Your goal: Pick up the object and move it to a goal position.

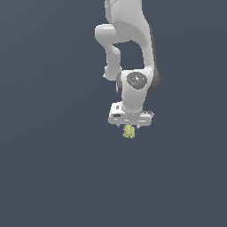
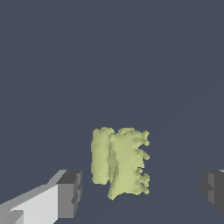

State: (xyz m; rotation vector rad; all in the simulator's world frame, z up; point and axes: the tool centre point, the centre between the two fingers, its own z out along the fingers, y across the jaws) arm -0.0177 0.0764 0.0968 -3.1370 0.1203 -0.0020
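The object (image 1: pixel 129 131) is a small pale yellow-green lumpy item lying on the dark grey surface. In the exterior view it shows just under the white gripper (image 1: pixel 130 127), whose body hides part of it. In the wrist view the object (image 2: pixel 120 162) lies between the two dark grey fingertips, nearer one of them, with a clear gap to each. The gripper (image 2: pixel 142 188) is open above the object and its fingers (image 2: pixel 70 193) do not touch it.
The white arm (image 1: pixel 133 48) reaches down from the top of the exterior view. The dark grey surface (image 1: pixel 53 168) extends all around with no other objects in sight. No goal marker shows.
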